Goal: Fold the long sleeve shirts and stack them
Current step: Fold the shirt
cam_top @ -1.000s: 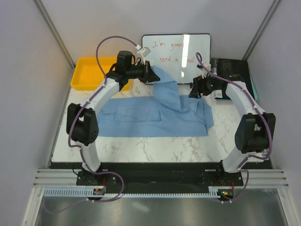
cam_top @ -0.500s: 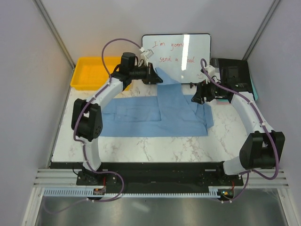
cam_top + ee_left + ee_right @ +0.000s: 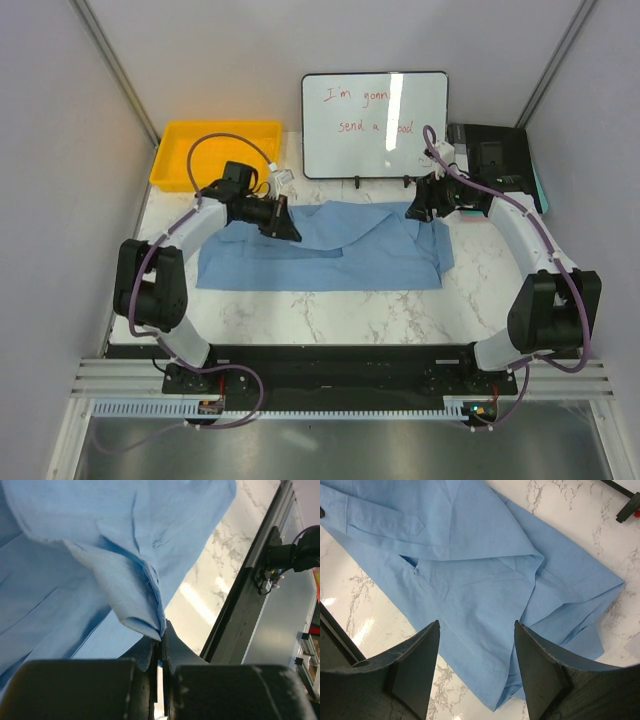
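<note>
With left hand (image 3: 290, 232) clamped on shirt (image 3: 340, 262), drops lifted flap leftward across it, nearly finishing a fold; holds right hand (image 3: 418, 208) apart, far right.

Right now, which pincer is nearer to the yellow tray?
Left. The left pincer grips the shirt close to the tray; the right pincer hangs over the shirt's other end.

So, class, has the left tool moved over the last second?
Yes. The left tool, shut on the shirt, has come away from the whiteboard's lower left corner, down the view and slightly left.
</note>
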`<state>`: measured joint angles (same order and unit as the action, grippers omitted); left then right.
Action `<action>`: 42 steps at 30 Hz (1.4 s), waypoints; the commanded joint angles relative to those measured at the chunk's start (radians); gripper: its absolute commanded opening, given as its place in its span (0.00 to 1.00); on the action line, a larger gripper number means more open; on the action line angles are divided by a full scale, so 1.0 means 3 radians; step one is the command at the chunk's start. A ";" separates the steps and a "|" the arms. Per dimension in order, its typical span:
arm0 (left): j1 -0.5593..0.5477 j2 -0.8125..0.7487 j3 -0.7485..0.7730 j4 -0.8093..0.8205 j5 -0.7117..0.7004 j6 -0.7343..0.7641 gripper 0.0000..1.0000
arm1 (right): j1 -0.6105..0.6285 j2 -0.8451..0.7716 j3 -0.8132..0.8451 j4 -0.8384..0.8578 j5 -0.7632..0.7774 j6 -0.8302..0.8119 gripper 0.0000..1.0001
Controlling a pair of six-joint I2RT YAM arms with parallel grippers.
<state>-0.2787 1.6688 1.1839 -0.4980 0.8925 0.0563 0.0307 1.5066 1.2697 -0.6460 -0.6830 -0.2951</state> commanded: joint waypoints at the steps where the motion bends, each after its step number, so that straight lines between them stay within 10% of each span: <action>1: 0.0366 -0.0051 0.0026 -0.0583 -0.0034 0.0691 0.02 | 0.0000 0.0025 0.0006 -0.0009 -0.0050 -0.0064 0.69; 14: 0.0831 0.0180 0.0466 -0.1729 -0.0316 0.1576 0.02 | 0.0000 0.0025 -0.0065 -0.0219 0.0083 -0.0376 0.71; 35: 0.1292 0.0568 0.0753 -0.1981 -0.0781 0.2129 0.03 | 0.0000 0.0101 -0.0172 -0.0281 0.0042 -0.0479 0.68; 42: 0.1527 0.0573 0.0707 -0.1746 -0.0970 0.1981 0.60 | 0.0005 0.0122 -0.0167 -0.0337 0.0093 -0.0489 0.66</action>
<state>0.1192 1.8416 1.3773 -1.0626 0.6407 0.6479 0.0307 1.5394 1.2232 -0.7334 -0.6491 -0.4232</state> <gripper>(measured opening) 0.465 0.663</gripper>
